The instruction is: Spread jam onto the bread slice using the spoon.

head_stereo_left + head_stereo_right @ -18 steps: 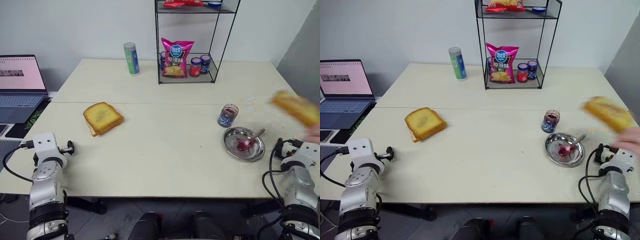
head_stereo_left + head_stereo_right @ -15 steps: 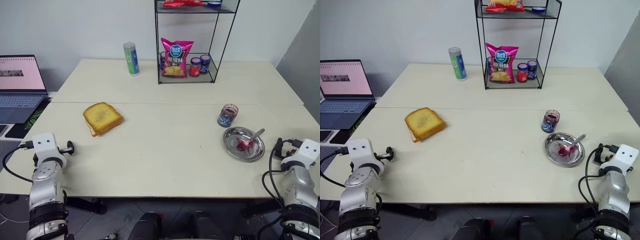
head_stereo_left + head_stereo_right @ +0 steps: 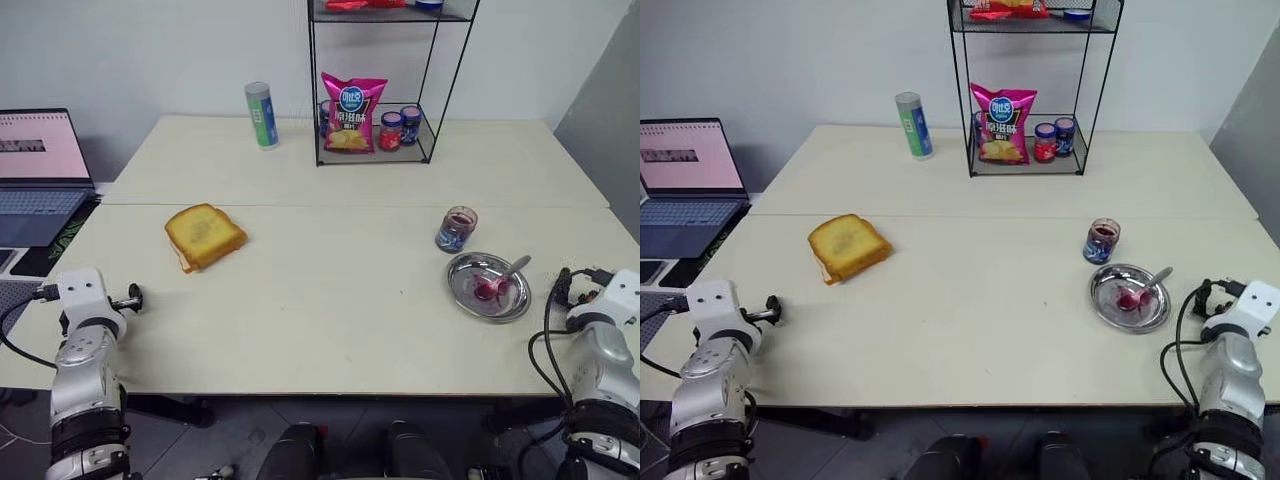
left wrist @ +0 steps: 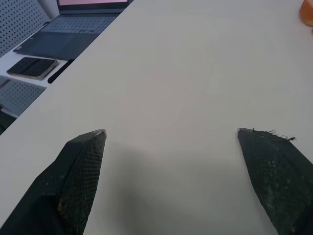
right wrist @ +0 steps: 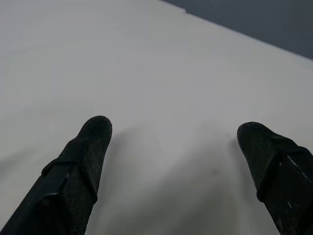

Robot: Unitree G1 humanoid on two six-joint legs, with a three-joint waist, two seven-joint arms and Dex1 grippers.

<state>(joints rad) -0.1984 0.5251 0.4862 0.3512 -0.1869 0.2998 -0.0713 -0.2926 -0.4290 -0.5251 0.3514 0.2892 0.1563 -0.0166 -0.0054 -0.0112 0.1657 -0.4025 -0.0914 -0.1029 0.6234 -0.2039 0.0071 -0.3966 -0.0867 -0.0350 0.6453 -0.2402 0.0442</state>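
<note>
1. We hold our left gripper (image 4: 171,142) and right gripper (image 5: 173,132) low over the pale table (image 3: 330,300) at its left and right edges, jaws of both spread wide and empty.
2. The bread slice (image 3: 205,236) lies left of centre, well apart from either gripper.
3. The spoon (image 3: 505,274) rests in the round steel dish (image 3: 470,298) near our right arm, jam (image 3: 486,290) pooled beneath its bowl; a small jar (image 3: 456,230) stands just beside.
</note>
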